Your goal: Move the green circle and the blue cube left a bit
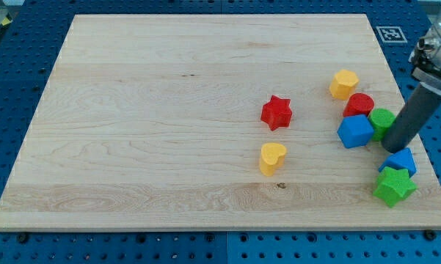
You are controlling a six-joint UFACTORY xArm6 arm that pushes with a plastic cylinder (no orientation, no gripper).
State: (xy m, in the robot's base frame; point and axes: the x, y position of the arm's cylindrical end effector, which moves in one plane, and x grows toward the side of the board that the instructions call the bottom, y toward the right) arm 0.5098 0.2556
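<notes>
Contents of your board, from the view's left to the view's right.

1. Wooden board (169, 110): pale, fills most of the view, set on a blue perforated table (15, 66). Its left half carries no entries below.
2. Yellow heart (272, 158): lies right of centre, toward the view's bottom, apart from all other blocks.
3. Red star (277, 112): just above the yellow heart and a little to its right, not touching it.
4. Yellow block (344, 84): many-sided, exact shape unclear; topmost item of the right-hand cluster.
5. Blue cube (355, 131): one of your two task items. It sits below the red circle, touching or nearly touching it, with the green circle close against its right side.
6. Red circle (359, 105): just below and to the right of the yellow block.
7. Green circle (381, 121): your second task item. Partly covered on its right by the rod.
8. Green star (395, 186): near the board's bottom right corner.
9. Blue block (401, 161): shape unclear; directly above the green star and touching it.
10. Rod: dark, slanting down from the view's upper right. No jaws; there is nothing to open or close. My tip (393, 149) rests just right of the green circle, just above the blue block.
</notes>
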